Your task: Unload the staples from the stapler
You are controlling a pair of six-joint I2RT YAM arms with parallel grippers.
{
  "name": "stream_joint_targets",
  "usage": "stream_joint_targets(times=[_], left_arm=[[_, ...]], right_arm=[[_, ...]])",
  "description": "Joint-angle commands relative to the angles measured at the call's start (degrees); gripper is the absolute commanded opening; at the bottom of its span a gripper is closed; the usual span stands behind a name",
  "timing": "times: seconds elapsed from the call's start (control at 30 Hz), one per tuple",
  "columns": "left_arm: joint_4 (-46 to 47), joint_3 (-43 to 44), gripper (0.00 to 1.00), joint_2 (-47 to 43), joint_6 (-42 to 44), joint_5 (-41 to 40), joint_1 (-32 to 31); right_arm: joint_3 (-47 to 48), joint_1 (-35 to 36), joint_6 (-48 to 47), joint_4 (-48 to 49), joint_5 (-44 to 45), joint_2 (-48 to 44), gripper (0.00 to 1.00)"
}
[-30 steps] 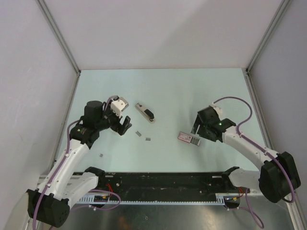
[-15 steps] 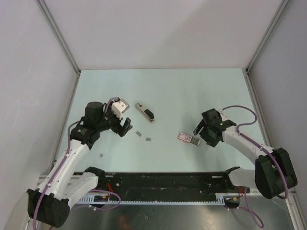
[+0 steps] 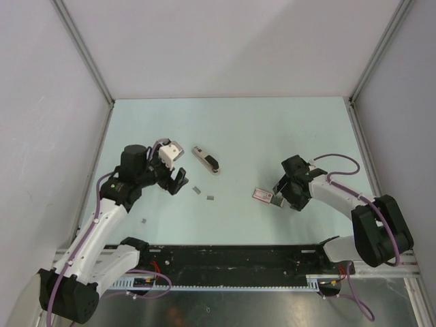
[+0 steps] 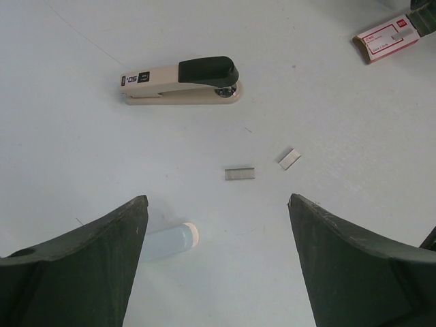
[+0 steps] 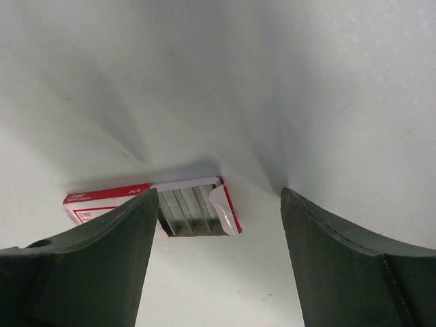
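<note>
The stapler (image 3: 206, 161) lies closed on the table, cream body with a black top; in the left wrist view the stapler (image 4: 180, 82) is ahead of the fingers. Two short staple strips (image 3: 197, 190) (image 3: 210, 197) lie near it, seen in the left wrist view (image 4: 240, 174) (image 4: 289, 159). A third bit (image 3: 144, 221) lies near the left arm. My left gripper (image 3: 178, 181) (image 4: 218, 199) is open and empty, above the table short of the strips. My right gripper (image 3: 283, 195) (image 5: 218, 193) is open and empty, low at the red and white box.
The red and white staple box (image 3: 263, 195) lies mid-right; in the right wrist view the box (image 5: 109, 199) has its open end facing me with staple strips inside, partly behind my left finger. A pale blue rod-like shape (image 4: 167, 242) shows by the left finger. Grey walls enclose the table.
The right gripper has moved down, closing in on the open end of the box. The left arm, stapler and loose strips have not moved.
</note>
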Motion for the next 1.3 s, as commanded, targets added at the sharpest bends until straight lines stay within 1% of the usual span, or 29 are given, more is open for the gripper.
stream_joint_targets(times=[0.0, 0.13, 0.47, 0.77, 0.97, 1.1, 1.27], left_arm=[[0.50, -0.18, 0.89, -1.41, 0.80, 2.27, 0.37], [0.46, -0.40, 0.89, -1.59, 0.98, 2.06, 0.39], [0.39, 0.01, 0.89, -2.54, 1.08, 1.30, 0.38], [0.02, -0.25, 0.89, -3.96, 1.85, 0.69, 0.38], [-0.18, -0.59, 0.89, -4.56, 2.47, 0.32, 0.39], [-0.31, -1.18, 0.89, -4.87, 2.98, 0.12, 0.38], [-0.38, -1.39, 0.89, -4.90, 3.12, 0.41, 0.39]], right_arm=[[0.79, 0.63, 1.79, 2.03, 1.16, 1.94, 0.76], [1.34, 1.79, 2.13, 2.25, 1.11, 3.22, 0.73], [2.87, 6.07, 3.78, 2.76, -1.12, 7.37, 0.70], [4.68, 8.66, 3.15, 2.13, -2.27, 9.95, 0.68], [7.51, 9.65, 1.47, 0.89, -2.25, 12.55, 0.68], [8.45, 9.55, 0.56, 0.46, -1.70, 11.12, 0.69], [8.63, 7.91, -0.61, -0.63, -1.17, 7.81, 0.72]])
